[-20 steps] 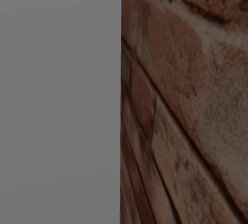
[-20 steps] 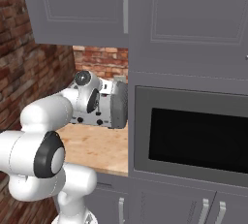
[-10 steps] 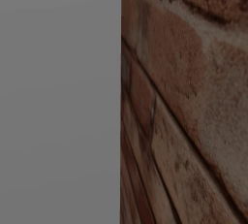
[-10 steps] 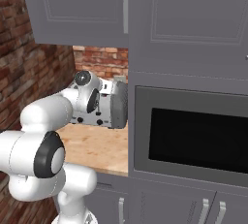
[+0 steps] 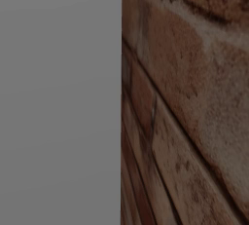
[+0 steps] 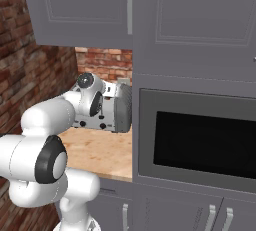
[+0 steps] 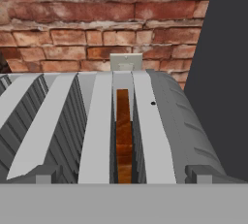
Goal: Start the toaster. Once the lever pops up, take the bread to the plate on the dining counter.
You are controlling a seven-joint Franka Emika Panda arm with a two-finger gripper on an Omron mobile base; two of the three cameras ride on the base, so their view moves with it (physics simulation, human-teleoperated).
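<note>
The hand view looks down on a grey toaster [image 7: 167, 116] with several long slots. The bread [image 7: 124, 136], a tan-brown slice, stands on edge in the rightmost slot, sunk below the top. My gripper [image 7: 124, 175] hovers just above that slot, open, with one fingertip [image 7: 42, 173] to each side and nothing between them. In the right base view the toaster [image 6: 122, 110] sits on a wood counter top [image 6: 100, 152], and my hand reaches over it from the left. Its lever is hidden. The plate and the dining counter are out of view.
A brick wall [image 7: 97, 19] with a wall outlet [image 7: 126, 62] rises behind the toaster. A built-in microwave [image 6: 200, 142] in a tall grey cabinet stands close on the right, with upper cabinets [image 6: 85, 10] overhead. Brick [image 5: 185, 97] lies close to the left base view.
</note>
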